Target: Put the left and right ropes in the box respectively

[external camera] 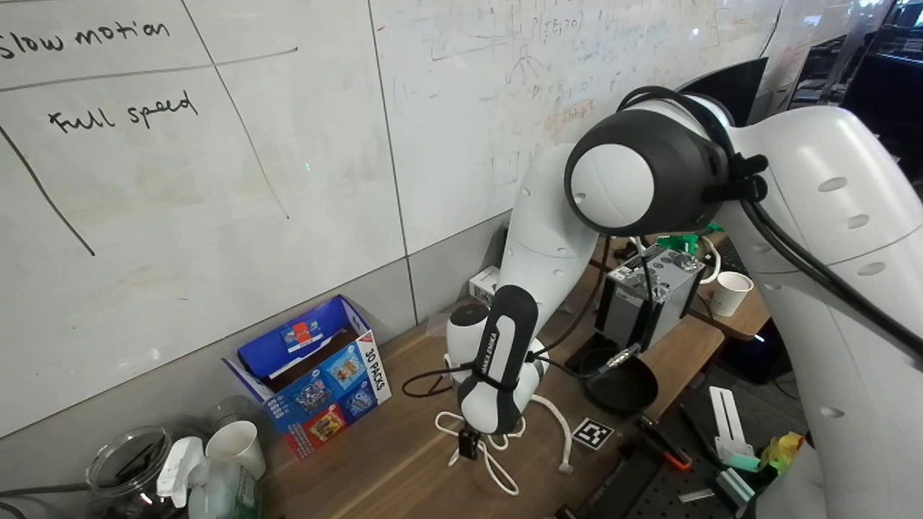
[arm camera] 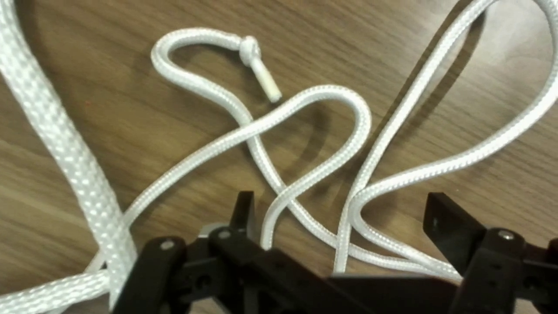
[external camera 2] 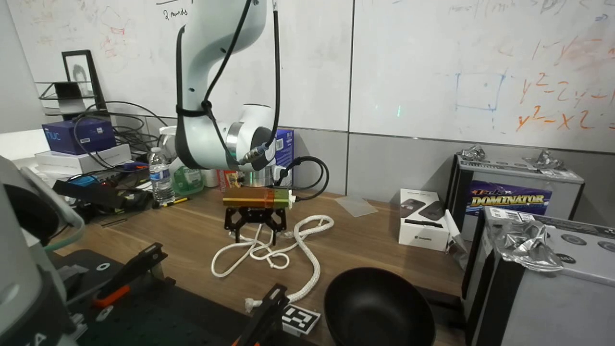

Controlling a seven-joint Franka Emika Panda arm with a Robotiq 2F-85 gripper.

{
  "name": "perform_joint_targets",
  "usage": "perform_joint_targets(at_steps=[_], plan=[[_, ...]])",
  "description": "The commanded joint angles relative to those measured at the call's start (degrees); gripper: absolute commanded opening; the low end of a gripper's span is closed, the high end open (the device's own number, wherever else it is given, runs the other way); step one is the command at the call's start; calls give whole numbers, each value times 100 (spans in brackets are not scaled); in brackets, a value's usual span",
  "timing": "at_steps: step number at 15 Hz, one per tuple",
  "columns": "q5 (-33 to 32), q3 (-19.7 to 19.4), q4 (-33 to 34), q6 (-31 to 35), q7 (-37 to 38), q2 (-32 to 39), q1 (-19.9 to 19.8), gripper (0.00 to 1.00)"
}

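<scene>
Plainly, black fingers hung spread and empty over the thin white looped cord near the blue printed cardboard box, presumably to straddle a strand; the thicker white braided rope lay mostly farther from the box.

Whiteboard along wall in both exterior views; 2 black handwritten phrases, "Slow motion" and "Full speed"; faded marker, orange equations; dark vertical seam. Grey panel below. Brown wood-grain tabletop. Small greenish glints on whiteboard.
</scene>
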Motion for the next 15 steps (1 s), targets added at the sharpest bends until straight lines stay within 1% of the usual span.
perform_joint_targets(at_steps=[1, 11, 15], plan=[[-78, -54, 24, 130, -7, 95, 99, 100], [-89, -110, 42, 144, 10, 118, 155, 100], [-142, -414, 23, 250, 180, 70, 459, 100]])
